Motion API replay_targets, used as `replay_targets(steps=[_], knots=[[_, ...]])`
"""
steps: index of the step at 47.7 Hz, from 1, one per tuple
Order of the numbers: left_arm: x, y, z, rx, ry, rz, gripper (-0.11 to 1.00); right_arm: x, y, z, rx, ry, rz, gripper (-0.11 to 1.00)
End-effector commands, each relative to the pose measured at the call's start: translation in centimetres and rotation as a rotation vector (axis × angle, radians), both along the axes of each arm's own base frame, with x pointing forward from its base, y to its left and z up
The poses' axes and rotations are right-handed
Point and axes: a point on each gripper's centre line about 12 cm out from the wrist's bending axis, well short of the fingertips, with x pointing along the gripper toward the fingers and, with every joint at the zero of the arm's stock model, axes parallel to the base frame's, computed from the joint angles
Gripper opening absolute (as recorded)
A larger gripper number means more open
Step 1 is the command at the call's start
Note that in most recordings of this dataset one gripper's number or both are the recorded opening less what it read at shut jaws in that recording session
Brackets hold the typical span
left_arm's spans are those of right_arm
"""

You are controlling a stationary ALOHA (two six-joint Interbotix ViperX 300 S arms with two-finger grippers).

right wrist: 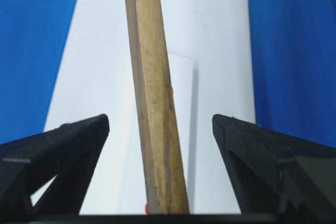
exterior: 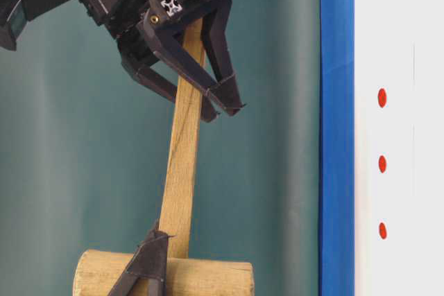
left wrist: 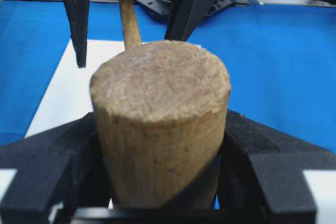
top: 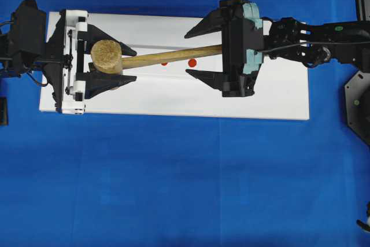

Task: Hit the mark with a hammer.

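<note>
The hammer [top: 106, 56] is a light wooden mallet held level above the white strip [top: 173, 93]. My left gripper [top: 134, 65] is shut on its thick head [left wrist: 160, 129], one black finger [left wrist: 47, 166] pressed against each side. The handle [top: 173, 56] runs right, between the fingers of my right gripper [top: 195, 53]. That gripper [right wrist: 160, 121] is open, with clear gaps on both sides of the handle [right wrist: 155, 103]. The mark [top: 164, 63] is half covered by the handle in the overhead view. It shows fully as the middle dot [exterior: 382, 163] in the table-level view.
A larger red end dot [top: 192, 62] lies just below the handle near my right fingertips, and the table-level view shows both end dots [exterior: 382, 97] [exterior: 382, 230]. Blue cloth [top: 173, 189] surrounds the strip.
</note>
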Motion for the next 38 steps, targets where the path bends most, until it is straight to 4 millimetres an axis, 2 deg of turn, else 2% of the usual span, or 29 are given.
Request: replay_targets(steps=[1, 13, 17, 21, 27, 31, 33, 38], knots=[[0.0, -0.11, 1.16, 0.007, -0.038, -0.005, 0.44, 0.15, -0.08, 1.9, 0.006, -0.052, -0.007, 0.92], [0.05, -0.11, 1.27, 0.009, -0.041, -0.005, 0.44, 0.17, -0.08, 1.96, 0.011, -0.054, -0.01, 0.91], [0.08, -0.15, 1.33, 0.009, -0.043, -0.007, 0.44, 0.17, -0.08, 1.96, 0.01, -0.054, -0.009, 0.87], [0.1, -0.1, 1.39, 0.007, -0.044, -0.005, 0.44, 0.16, -0.1, 1.93, 0.009, -0.055, -0.011, 0.69], [0.15, -0.1, 1.51, 0.006, -0.047, -0.005, 0.44, 0.2, -0.08, 2.01, 0.007, -0.055, -0.008, 0.3], [0.15, -0.09, 1.53, 0.005, -0.049, -0.004, 0.44, 0.17, -0.07, 1.94, 0.008, -0.052, -0.007, 0.1], [0.15, -0.1, 1.53, 0.006, -0.049, -0.005, 0.44, 0.17, -0.06, 1.93, 0.008, -0.051, -0.006, 0.06], [0.15, -0.1, 1.53, 0.008, -0.049, -0.005, 0.44, 0.19, -0.06, 1.87, 0.008, -0.05, -0.007, 0.05]])
